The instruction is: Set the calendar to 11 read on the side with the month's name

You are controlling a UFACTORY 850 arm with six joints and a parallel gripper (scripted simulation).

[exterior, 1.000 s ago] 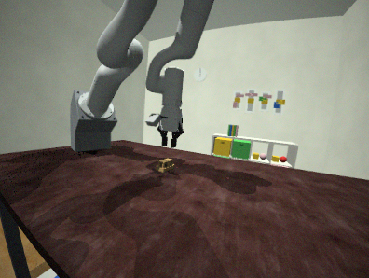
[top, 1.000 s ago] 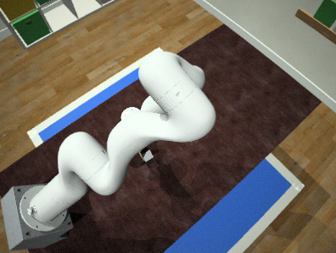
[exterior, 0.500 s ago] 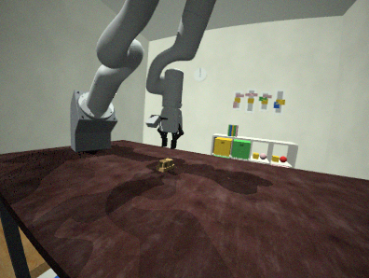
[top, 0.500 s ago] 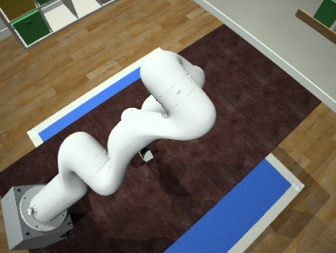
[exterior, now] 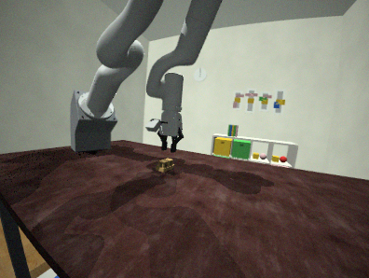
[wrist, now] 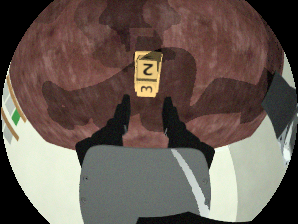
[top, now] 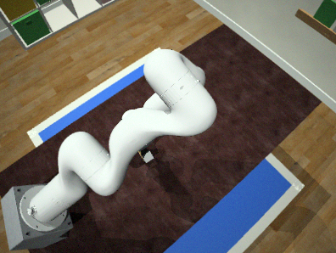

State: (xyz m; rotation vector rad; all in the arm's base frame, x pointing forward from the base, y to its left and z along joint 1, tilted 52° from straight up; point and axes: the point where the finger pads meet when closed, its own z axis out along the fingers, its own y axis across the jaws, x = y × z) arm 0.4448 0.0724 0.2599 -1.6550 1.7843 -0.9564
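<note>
Dark reddish-brown cloth-like colouring covers the worktop (top: 263,89) (exterior: 210,215) (wrist: 220,65), mottled and crossed by the arm's shadows; beyond it, against a pale wall, stands a low shelf unit (exterior: 254,138) with a yellow bin (exterior: 223,146) and a green bin (exterior: 241,148). On the worktop sits the small yellowish calendar (exterior: 165,165) (wrist: 148,74), its upper faces showing a 2 and a 3 in the wrist view. The jaws (exterior: 169,150) hang above it, partly spread, with nothing pinched between them. From the wrist camera, the calendar appears just ahead of the fingertips, apart from both.
</note>
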